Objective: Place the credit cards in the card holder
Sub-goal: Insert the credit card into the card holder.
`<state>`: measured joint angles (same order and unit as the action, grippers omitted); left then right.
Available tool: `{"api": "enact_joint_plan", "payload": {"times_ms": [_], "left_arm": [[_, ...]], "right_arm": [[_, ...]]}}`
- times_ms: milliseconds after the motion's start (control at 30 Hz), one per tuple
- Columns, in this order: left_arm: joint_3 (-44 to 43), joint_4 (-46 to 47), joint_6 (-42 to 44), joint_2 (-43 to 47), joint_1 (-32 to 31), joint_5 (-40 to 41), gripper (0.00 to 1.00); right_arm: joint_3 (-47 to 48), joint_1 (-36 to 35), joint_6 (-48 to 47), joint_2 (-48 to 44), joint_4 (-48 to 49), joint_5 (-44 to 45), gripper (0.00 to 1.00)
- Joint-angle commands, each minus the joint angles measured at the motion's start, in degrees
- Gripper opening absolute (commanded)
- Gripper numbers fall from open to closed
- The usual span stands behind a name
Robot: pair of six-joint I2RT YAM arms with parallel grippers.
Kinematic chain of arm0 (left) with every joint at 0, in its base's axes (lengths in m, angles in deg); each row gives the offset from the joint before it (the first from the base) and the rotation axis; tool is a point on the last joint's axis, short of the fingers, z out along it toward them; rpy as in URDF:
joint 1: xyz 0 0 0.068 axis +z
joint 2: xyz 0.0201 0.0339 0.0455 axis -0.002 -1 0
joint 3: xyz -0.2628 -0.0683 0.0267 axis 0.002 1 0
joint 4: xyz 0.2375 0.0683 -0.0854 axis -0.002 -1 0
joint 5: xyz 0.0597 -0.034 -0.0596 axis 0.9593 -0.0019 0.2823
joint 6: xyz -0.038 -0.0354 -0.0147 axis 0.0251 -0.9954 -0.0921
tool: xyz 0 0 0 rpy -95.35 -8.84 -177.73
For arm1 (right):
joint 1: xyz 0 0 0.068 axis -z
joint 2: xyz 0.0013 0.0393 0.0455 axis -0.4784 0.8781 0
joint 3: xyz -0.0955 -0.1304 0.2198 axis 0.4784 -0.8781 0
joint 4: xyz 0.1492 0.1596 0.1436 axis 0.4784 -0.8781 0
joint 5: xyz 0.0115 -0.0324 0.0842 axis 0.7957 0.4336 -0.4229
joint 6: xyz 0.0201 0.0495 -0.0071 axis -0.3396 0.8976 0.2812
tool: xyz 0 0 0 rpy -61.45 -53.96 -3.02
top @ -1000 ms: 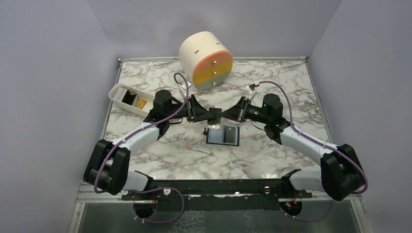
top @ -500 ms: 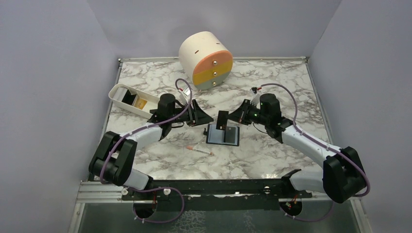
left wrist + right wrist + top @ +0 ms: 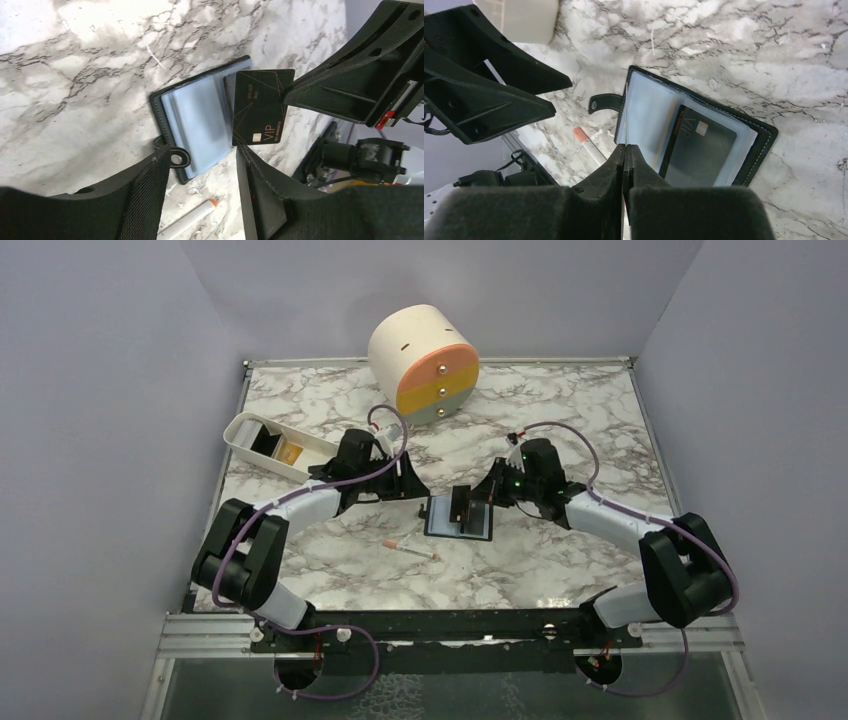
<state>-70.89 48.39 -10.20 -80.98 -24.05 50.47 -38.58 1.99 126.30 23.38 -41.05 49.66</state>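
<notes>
My left jaws stand roughly half open with nothing between them. Their black fingers (image 3: 142,200) hover just short of the small black bifold card holder (image 3: 195,120), touching nothing. The holder lies spread open on the marbled counter (image 3: 75,75), clear sleeves up, its snap strap pointing toward these jaws.

My right jaws are pressed fully together. Their tip sits at one corner of the thin black credit card with gold "VIP" lettering (image 3: 260,107). That corner is pinched between them, and the card is held up on edge above the holder. A second such card lies face-up in the page of the holder nearest the right jaws.

A thin white stick with an orange-pink tip (image 3: 187,222) lies on the counter just beside the holder, below the left jaws in the left wrist view. Well behind the left jaws, an oblong white tray (image 3: 255,460) holds an orange-yellow card (image 3: 290,452).
</notes>
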Motion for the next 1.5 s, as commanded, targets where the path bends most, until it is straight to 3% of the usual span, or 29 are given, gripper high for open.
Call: {"api": "enact_joint_plan", "payload": {"times_ms": [0,767,1100,1467], "left_arm": [[-1.0,-4.0,5.3,-2.5,-0.8,3.5,0.53],[-3.7,-3.7,5.8,-10.3,-5.7,6.3,0.49],[-2.6,-3.8,4.9,-12.1,-6.1,7.2,0.31],[1.3,-0.9,-0.3,-9.5,-6.2,10.9,0.02]], "right_arm": [[-1.3,0.4,-0.4,2.5,3.4,-2.6,0.01],[-5.9,6.1,-1.0,4.2,8.0,-5.8,0.01],[-8.8,6.4,1.7,9.1,15.6,-8.3,0.01],[-10.8,6.5,5.0,8.7,16.1,-7.0,0.01]]}}
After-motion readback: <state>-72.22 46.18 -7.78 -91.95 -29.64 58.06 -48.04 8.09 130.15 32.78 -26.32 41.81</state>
